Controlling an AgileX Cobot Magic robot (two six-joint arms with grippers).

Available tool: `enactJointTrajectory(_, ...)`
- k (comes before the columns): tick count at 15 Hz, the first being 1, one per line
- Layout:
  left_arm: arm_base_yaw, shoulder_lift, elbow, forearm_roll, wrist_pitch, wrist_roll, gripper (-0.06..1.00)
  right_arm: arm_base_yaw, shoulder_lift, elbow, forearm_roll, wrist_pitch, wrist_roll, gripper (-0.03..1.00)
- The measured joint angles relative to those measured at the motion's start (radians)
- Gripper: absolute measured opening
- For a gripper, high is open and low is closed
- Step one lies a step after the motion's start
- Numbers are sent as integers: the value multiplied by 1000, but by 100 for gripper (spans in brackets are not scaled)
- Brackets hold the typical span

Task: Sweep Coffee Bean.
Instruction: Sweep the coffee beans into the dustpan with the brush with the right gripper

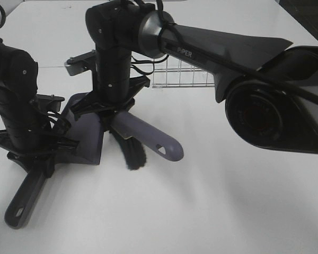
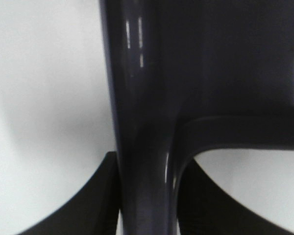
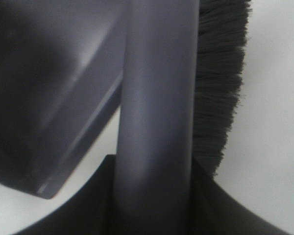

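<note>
Currently no coffee beans show in any view; they may be hidden by the arms or the dustpan [image 1: 87,135], cannot tell which. Left gripper [image 1: 36,154] is clamped on the dustpan handle. Right gripper [image 1: 110,108] is clamped on the brush [image 1: 151,140] handle, bristles down at 3 o'clock of the pan. Judgement: beans are light, hard and smooth and roll readily, so push them with the bristles, never pinch. Legible writing: "PIPER" on the right arm [image 1: 190,51].

White wire rack [image 1: 183,79] (far side) on white table [image 1: 228,206]
</note>
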Motion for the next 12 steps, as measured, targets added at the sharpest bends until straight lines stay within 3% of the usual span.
enactJointTrajectory(4, 0, 0, 0, -1, 0, -2, 26, 20, 2, -87, 24, 3, 9, 28)
enactJointTrajectory(12, 0, 0, 0, -1, 0, -2, 26, 4, -200, -95, -333, 7, 12, 28)
